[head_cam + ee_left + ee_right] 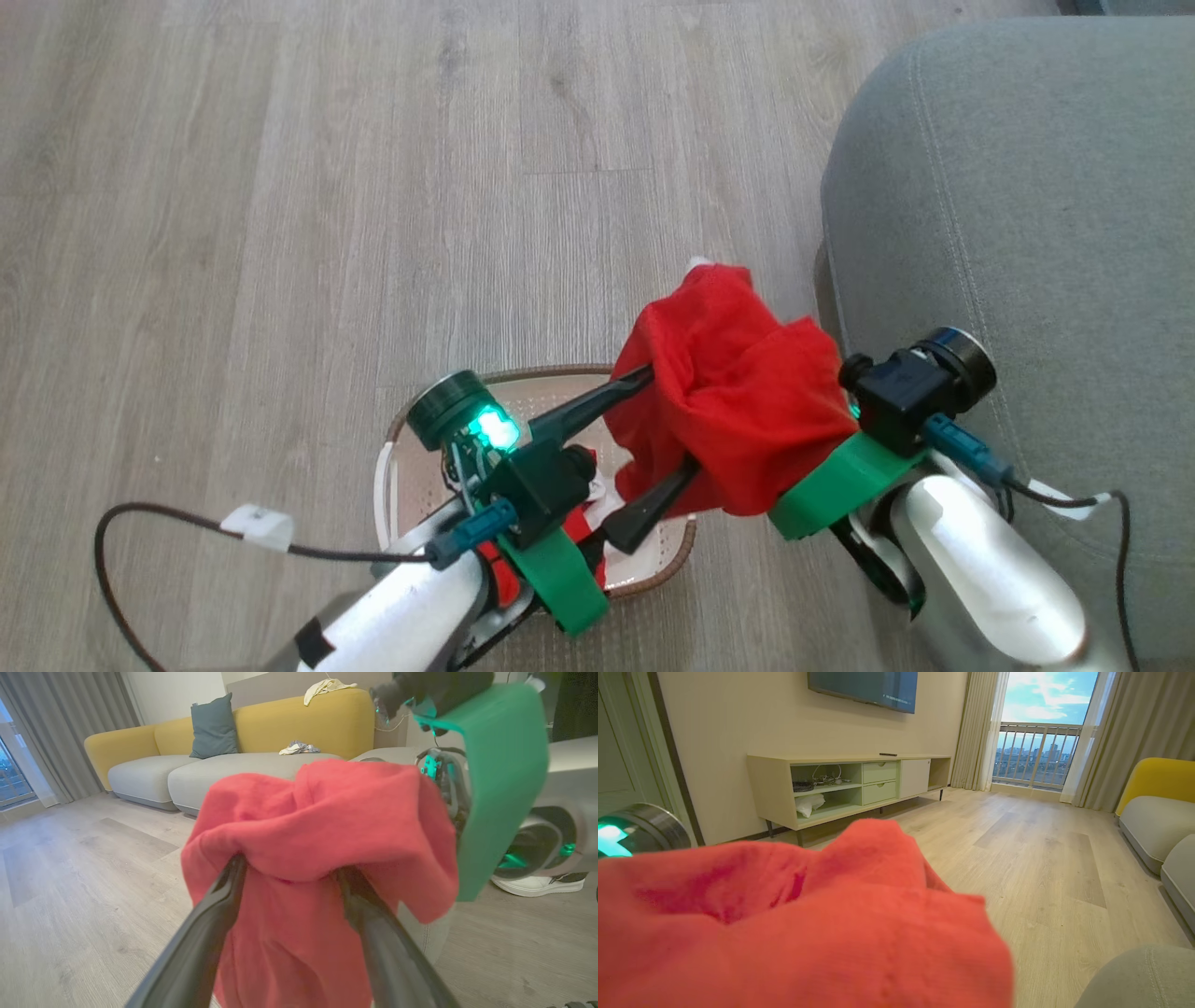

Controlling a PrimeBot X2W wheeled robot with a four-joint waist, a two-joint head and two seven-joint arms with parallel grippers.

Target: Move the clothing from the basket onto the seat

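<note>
Right now we are watching the clothing (pixel 738 392) hanging in the air as a bunched red bundle, with a small white edge peeking out at its top. It is hovering over the right end of the basket (pixel 396 437) and just beside the rounded corner of the seat (pixel 1027 215), touching neither as far as we can tell.

The left gripper (pixel 667 420) is reaching into the bundle from below left. Its two dark fingers (pixel 205 933) are standing wide apart, and the fabric (pixel 317 821) is draping over their tips rather than being pinched. The right gripper (pixel 864 392) is coming in from the seat side, and its fingers are lying buried in the cloth. We are taking them as pressed together on a fold, since the bundle is gathering and hanging from that spot. In the right wrist view the red fabric (pixel 784 928) is covering the lower half, with a grey corner of the seat (pixel 1143 975) at the bottom right.

Below the left forearm, a second red piece (pixel 505 581) with white trim is lying inside the basket. The basket is sitting on the pale wood floor (pixel 280 187), close to the seat's front.

Farther out, the left wrist view is showing a yellow-backed sofa (pixel 299 723) and a white shoe (pixel 537 884) on the floor. The right wrist view is showing a low TV cabinet (pixel 850 784) against the wall.
</note>
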